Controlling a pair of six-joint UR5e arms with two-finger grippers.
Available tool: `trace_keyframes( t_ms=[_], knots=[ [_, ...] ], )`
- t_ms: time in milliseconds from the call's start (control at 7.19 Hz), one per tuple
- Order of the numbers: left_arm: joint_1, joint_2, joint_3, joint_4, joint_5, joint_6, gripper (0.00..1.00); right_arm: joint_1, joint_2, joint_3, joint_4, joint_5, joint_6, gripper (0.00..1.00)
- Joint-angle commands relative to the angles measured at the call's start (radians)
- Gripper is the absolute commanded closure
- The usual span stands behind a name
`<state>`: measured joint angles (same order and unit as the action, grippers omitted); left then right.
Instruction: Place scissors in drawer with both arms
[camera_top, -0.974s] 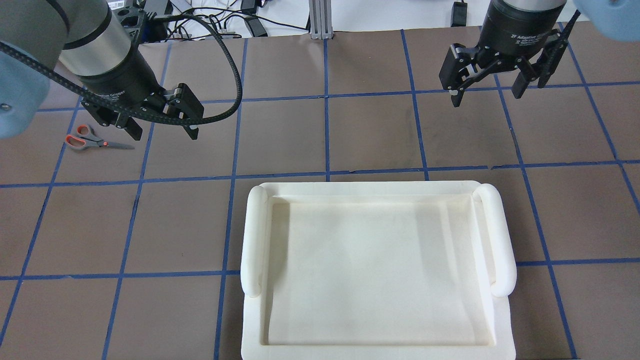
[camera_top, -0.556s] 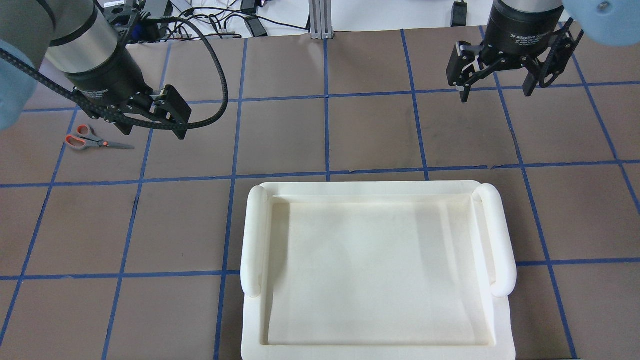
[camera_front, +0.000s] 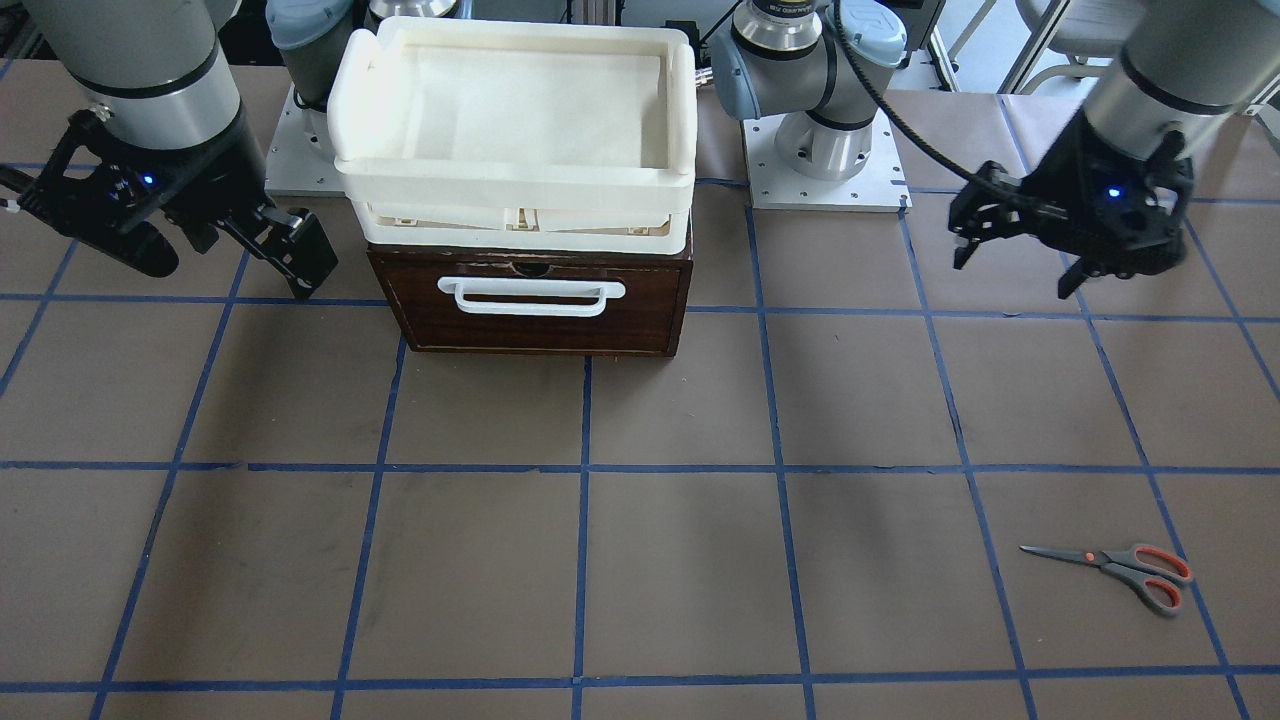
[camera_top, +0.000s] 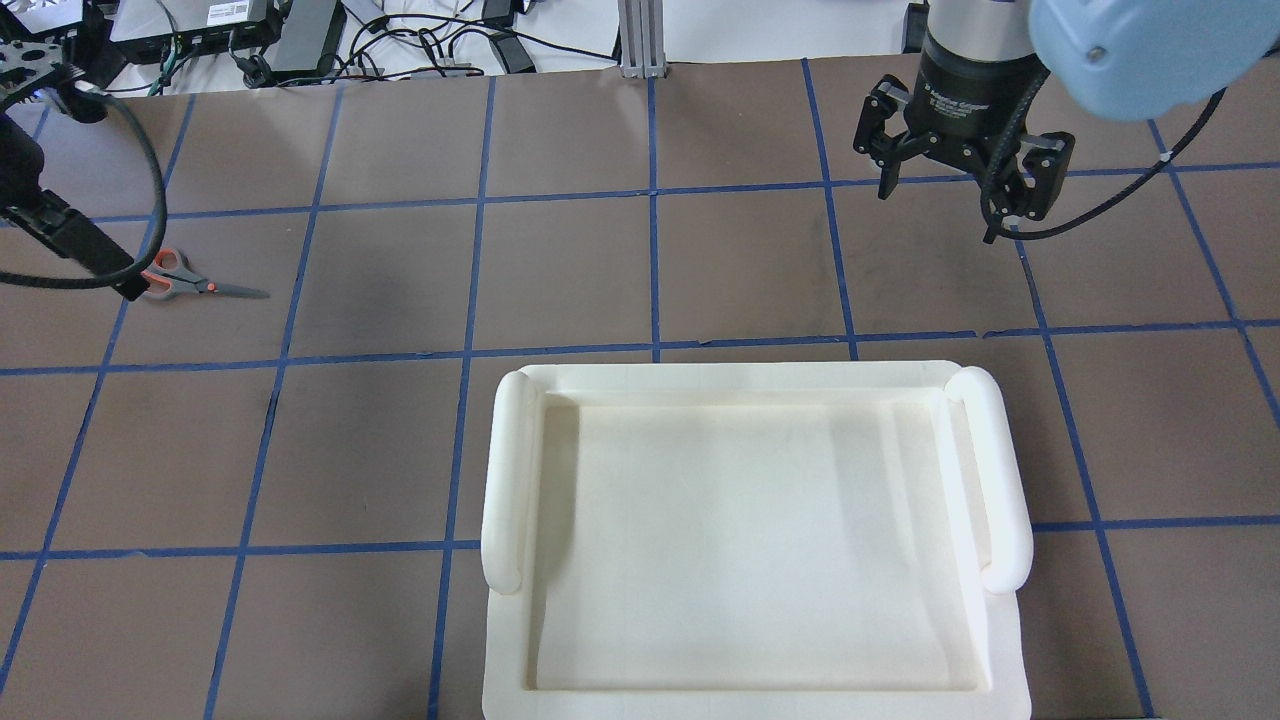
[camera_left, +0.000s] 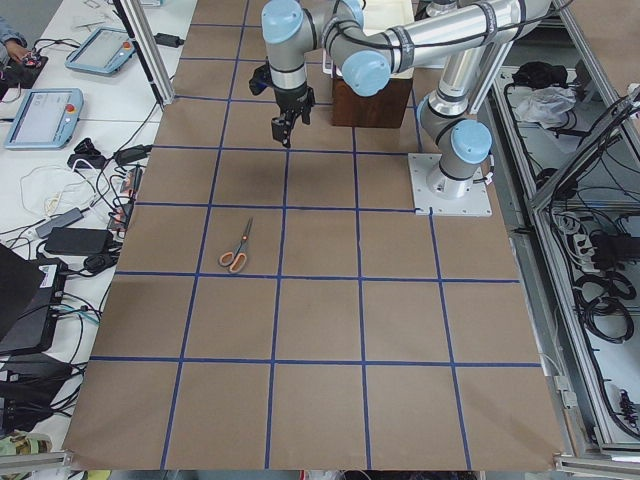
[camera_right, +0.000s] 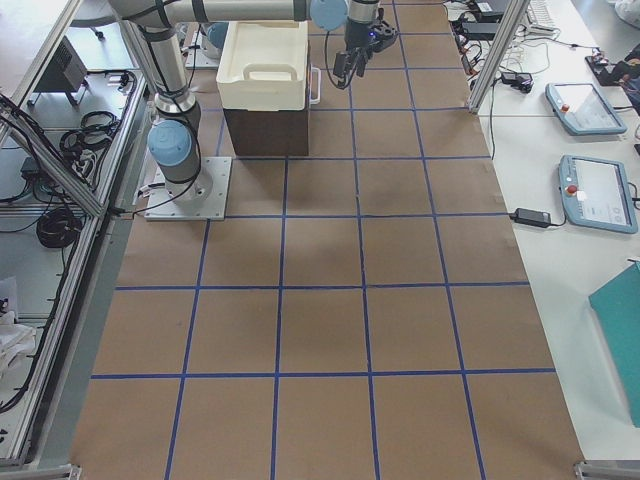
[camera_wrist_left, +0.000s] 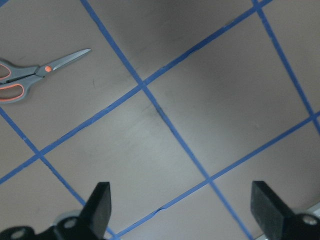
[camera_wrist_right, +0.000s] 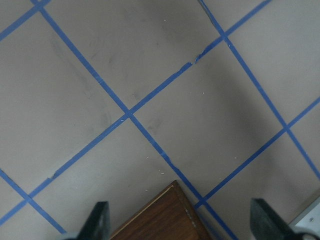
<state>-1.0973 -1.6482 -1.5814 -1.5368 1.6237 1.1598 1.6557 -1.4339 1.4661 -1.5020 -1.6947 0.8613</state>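
The scissors (camera_front: 1120, 568) lie flat on the brown table at my far left, blades pointing toward the middle; they also show in the overhead view (camera_top: 190, 284) and at the top left of the left wrist view (camera_wrist_left: 30, 75). My left gripper (camera_front: 1012, 272) is open and empty, hovering above the table, apart from the scissors. The drawer (camera_front: 530, 300) is shut, its white bar handle facing away from me. My right gripper (camera_front: 225, 265) is open and empty, hovering beyond the drawer's far right corner; it also shows in the overhead view (camera_top: 938, 213). The drawer's corner shows in the right wrist view (camera_wrist_right: 160, 220).
A cream-white plastic tray (camera_front: 510, 170) sits on top of the drawer box and fills the lower middle of the overhead view (camera_top: 510, 470). Blue tape lines grid the table. Cables and electronics lie beyond the far edge (camera_top: 300, 30).
My left gripper has swung left, mostly out of the overhead view, ending near the scissors' handles. My right gripper has turned and shifted slightly left. Both stay open; the scissors have not moved.
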Motion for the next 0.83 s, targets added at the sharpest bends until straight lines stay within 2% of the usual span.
trace_keyframes(
  t_ms=[0,139,417,695],
  knots=[
    [0.059,-0.120,0.003,0.223,0.080,0.436,0.00,0.093,0.064,0.003,-0.015,0.001,0.283,0.00],
    [0.060,-0.174,0.012,0.248,0.079,0.575,0.00,0.122,0.088,0.002,-0.024,0.016,0.348,0.00],
    [0.059,-0.280,0.017,0.370,0.067,0.897,0.00,0.139,0.125,0.003,-0.069,0.120,0.497,0.00],
    [0.059,-0.358,0.040,0.485,0.061,1.070,0.01,0.165,0.171,0.003,-0.090,0.148,0.597,0.00]
  ],
)
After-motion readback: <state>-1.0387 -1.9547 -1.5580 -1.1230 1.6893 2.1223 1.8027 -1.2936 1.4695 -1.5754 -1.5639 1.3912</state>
